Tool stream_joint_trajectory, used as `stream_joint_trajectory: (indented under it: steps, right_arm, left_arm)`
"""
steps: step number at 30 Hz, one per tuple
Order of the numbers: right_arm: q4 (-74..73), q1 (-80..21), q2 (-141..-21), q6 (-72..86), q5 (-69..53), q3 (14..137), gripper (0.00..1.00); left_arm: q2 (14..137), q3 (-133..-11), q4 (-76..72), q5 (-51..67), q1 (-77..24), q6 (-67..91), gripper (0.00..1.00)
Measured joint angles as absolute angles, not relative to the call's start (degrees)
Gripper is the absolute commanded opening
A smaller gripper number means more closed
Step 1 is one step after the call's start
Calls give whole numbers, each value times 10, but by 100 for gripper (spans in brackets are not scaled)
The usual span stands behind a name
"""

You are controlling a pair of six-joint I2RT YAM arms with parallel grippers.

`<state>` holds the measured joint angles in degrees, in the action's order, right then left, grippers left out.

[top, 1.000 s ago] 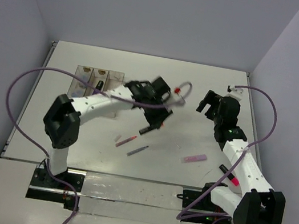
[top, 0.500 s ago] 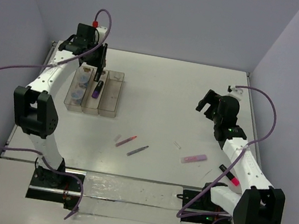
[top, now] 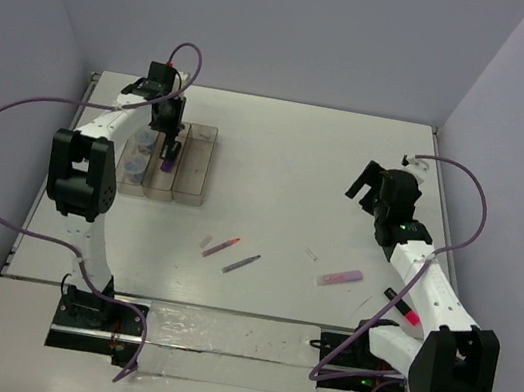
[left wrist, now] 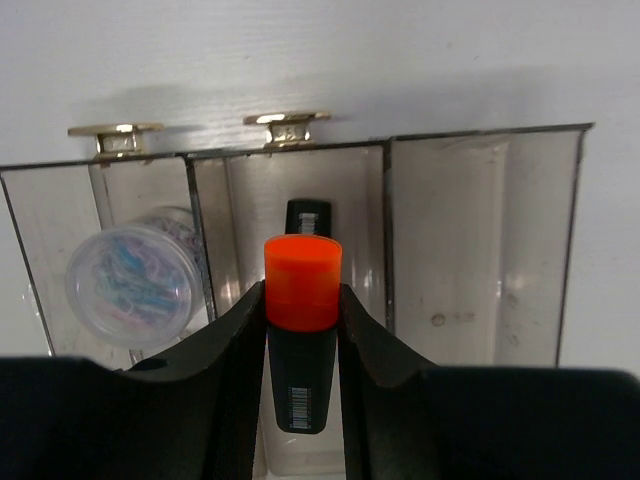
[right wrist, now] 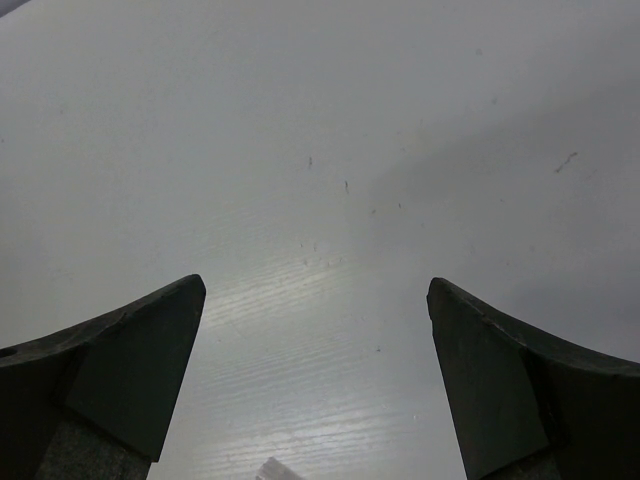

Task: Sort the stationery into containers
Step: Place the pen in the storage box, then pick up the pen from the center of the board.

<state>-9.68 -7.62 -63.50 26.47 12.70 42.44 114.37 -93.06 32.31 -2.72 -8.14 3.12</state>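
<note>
The left claw (left wrist: 302, 300) pinches the orange-black highlighter (left wrist: 302, 282), cap end poking out past the fingertips, directly over the middle compartment of the clear tray (left wrist: 480, 250). The likely trouble is the landing. A dark marker (left wrist: 307, 215) already lies in that compartment just beyond the cap, so a cap-first release could leave the highlighter propped on it or leaning over a divider rather than lying flat. A claw coming down off-centre could also knock the thin dividers and shove the tray.

To the claw's left, in the next compartment, sits a round clear tub (left wrist: 130, 285) of bluish pieces (close enough to be nudged).

The right claw (right wrist: 315, 290) is spread wide over bare worktop (right wrist: 320, 150), gripping nothing. Elsewhere on the worktop lie the pink pen (top: 221, 246), grey pen (top: 241, 262) and pale pink bar (top: 340, 277), none obstructing the drop.
</note>
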Motion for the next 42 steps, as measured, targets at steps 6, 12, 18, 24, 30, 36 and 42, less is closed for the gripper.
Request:
stream_joint_trajectory:
  steps: [6,12,18,24,30,36,42]
  right_arm:
    - [-137,-76,-634,345,156,421,100]
    - [-160,-76,-613,387,155,391,100]
    - [-128,-71,-522,385,137,338,100]
    - [-106,7,-541,408,39,337,99]
    - [-229,8,-646,452,57,385,93]
    - [-404,-37,-769,533,124,457,93]
    - [-486,-115,-793,604,128,452,93]
  left_arm:
    - [1151,-925,322,-35,-80,28,35]
    - [1153,-920,321,-32,-77,28,53]
    - [1153,-921,327,-15,-70,28,63]
    - [1143,-936,340,4,-69,22,62]
    - [1085,-931,348,28,-69,15,62]
    - [1023,-908,342,40,-70,-6,61]
    - [1019,-900,344,47,-70,-15,61]
